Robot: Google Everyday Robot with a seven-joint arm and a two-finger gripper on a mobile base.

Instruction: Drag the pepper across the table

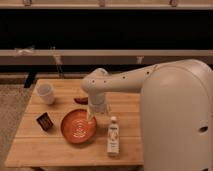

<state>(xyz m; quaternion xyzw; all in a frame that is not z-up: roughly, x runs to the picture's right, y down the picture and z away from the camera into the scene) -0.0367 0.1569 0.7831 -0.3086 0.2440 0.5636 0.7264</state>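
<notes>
The pepper [80,100] lies on the table [50,148], just behind the orange bowl [75,129] and close against the arm; the gripper [91,117] hangs over the bowl's far rim, near the pepper; whether it is wide or narrow I cannot tell; a white cup [46,93], a dark box [44,121] and a small bottle [114,137] are around.

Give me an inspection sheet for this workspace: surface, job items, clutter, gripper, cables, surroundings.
Surface: wooden table, planked top.
Job's things: pepper lies on the table behind the bowl, partly hidden by the arm.
Clutter: orange bowl, white cup, dark box, bottle on its side.
Grippers: gripper points down over the bowl's far right rim, near the pepper; contact unclear.
Cables: nothing seen.
Surroundings: pale rails on a dark background; carpet at left.
</notes>
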